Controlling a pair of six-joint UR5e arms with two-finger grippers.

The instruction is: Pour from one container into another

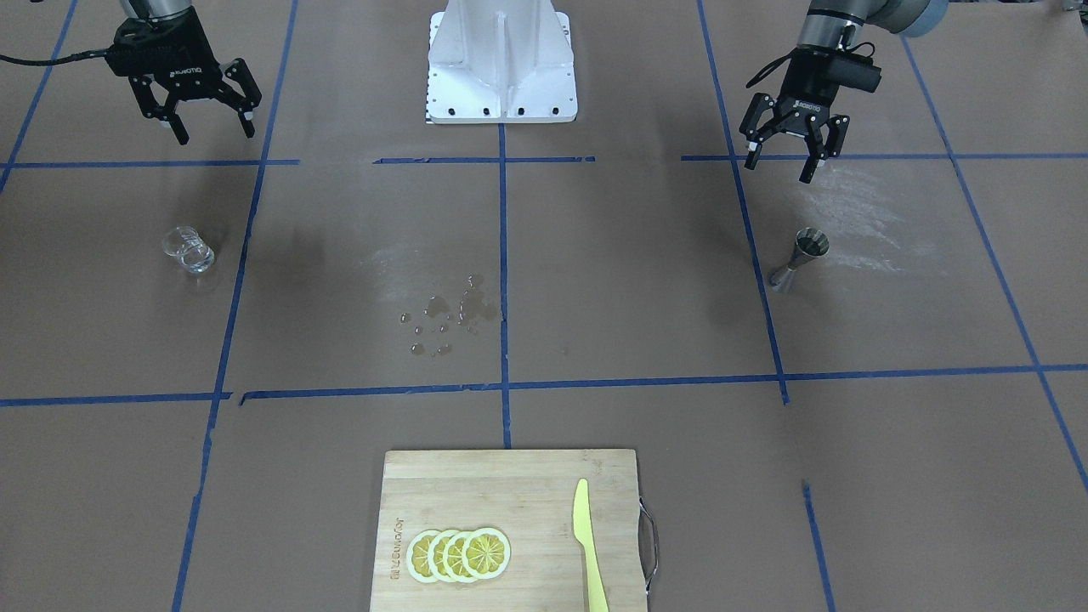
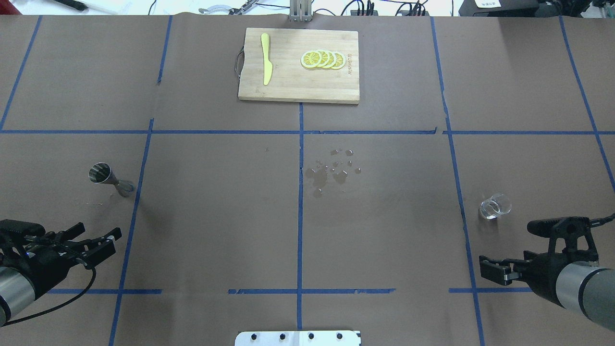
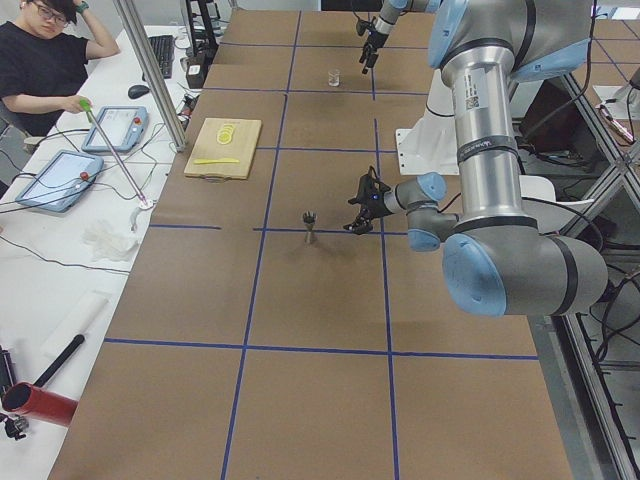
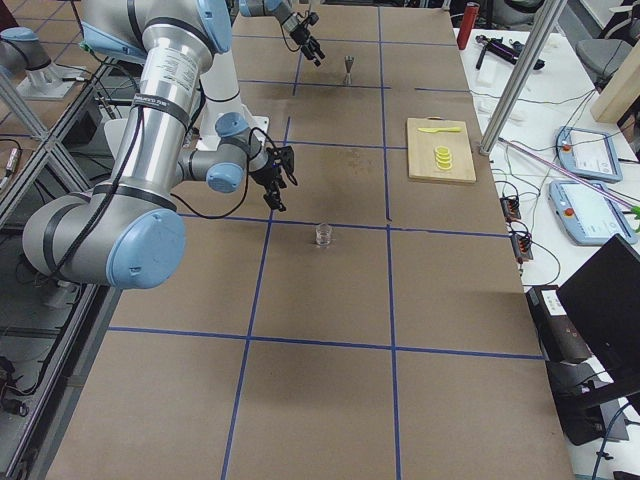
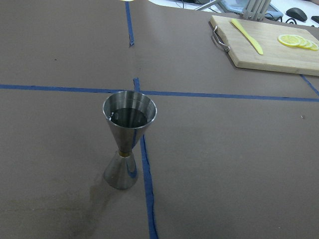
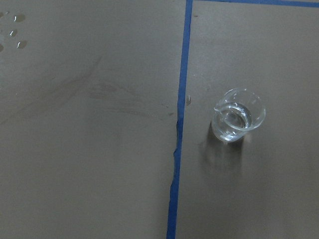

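From overhead, both arms are cut off at the lower corners. The left gripper (image 1: 778, 167) hovers above the table just short of the jigger (image 5: 127, 144), fingers spread, holding nothing. The one jigger stands upright just beside a blue tape line (image 5: 147, 199) — how full its dark upper cone is, I cannot tell. Mid-table lie scattered water drops (image 2: 331, 168). Beyond them is one cutting board (image 2: 298, 89) with one yellow knife (image 2: 265, 65) and four lemon slices (image 2: 323, 59). Far right stands the single glass cup (image 6: 237, 117), upright — any liquid inside is hard to make out. The right gripper (image 1: 215, 132) hangs near it, jaws wide, empty.
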